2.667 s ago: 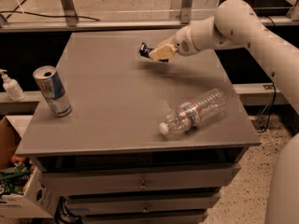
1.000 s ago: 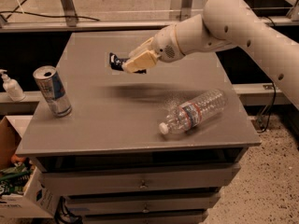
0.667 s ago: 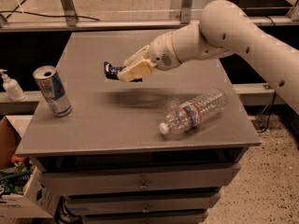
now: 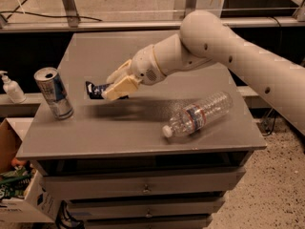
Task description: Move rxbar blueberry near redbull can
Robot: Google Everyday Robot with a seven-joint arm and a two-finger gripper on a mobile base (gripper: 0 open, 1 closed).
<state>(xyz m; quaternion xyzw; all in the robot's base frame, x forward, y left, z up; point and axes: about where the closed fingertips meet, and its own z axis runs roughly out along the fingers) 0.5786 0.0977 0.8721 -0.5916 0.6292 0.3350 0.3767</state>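
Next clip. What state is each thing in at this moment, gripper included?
gripper: shut on the rxbar blueberry, over the table, left of centre.
rxbar blueberry: gripped, lifted clear of the tabletop.
redbull can: upright, near the table's left edge, apart from the bar.
water bottle: lying on its side, capped.
pump bottle: upright, beyond the table's left side.
drawers: shut.

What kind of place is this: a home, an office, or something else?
Probably a lab or workshop: a grey drawer cabinet serves as table, the floor is speckled, and a cardboard box stands beside it. The claw holds the rxbar blueberry over the cabinet, apart from the redbull can.
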